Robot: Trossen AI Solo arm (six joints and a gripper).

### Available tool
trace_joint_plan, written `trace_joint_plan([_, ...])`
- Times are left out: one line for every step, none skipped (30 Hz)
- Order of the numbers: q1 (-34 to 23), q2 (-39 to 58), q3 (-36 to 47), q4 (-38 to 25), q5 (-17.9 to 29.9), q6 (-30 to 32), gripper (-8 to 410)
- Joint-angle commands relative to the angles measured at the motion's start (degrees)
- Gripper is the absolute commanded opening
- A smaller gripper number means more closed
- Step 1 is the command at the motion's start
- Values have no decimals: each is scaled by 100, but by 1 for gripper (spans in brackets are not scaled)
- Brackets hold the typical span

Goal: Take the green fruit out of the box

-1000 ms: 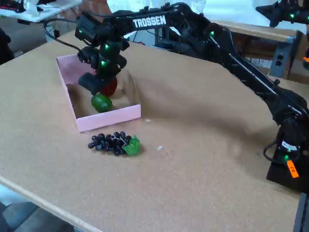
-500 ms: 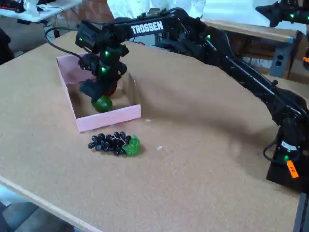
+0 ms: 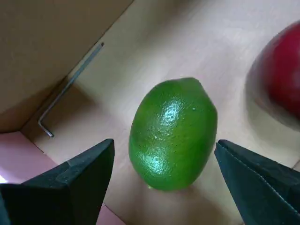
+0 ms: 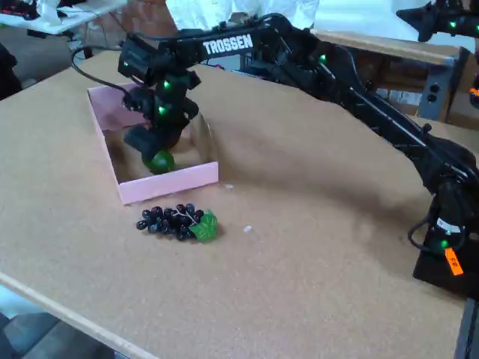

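The green fruit (image 3: 173,133) (image 4: 159,161) is a glossy lime-like oval lying on the tan floor of the pink box (image 4: 168,182). My gripper (image 3: 164,164) (image 4: 153,149) is open and lowered into the box, one dark finger on each side of the fruit with a gap to it on both sides. In the fixed view the gripper head covers only the upper left part of the fruit.
A red apple (image 3: 281,75) lies in the box just right of the fruit in the wrist view. A metal hex key (image 3: 68,89) lies by the box wall. A dark grape bunch (image 4: 176,222) with a green leaf sits on the table in front of the box.
The gripper has come down further into the box, over the green fruit, and now hides more of it and the red apple in the fixed view.
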Motion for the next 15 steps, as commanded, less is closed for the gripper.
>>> trace_joint_plan([0,52,0,9,-31,35,298])
trace_joint_plan([0,52,2,7,-48,31,298])
trace_joint_plan([0,52,0,7,-68,37,298])
trace_joint_plan([0,52,0,11,-72,37,298])
trace_joint_plan([-2,52,2,20,-70,44,298])
trace_joint_plan([-2,52,2,22,-70,59,298])
trace_joint_plan([-7,52,0,22,-70,66,298])
trace_joint_plan([-13,52,0,24,-70,68,298])
trace_joint_plan([-13,52,0,22,-70,76,298])
trace_joint_plan([-17,52,0,22,-68,70,298])
trace_joint_plan([-17,52,2,26,-68,70,298])
trace_joint_plan([-24,52,0,28,-68,66,298])
trace_joint_plan([-24,52,0,31,-70,61,298])
trace_joint_plan([-28,52,0,33,-70,61,298])
trace_joint_plan([-35,52,0,35,-68,59,298])
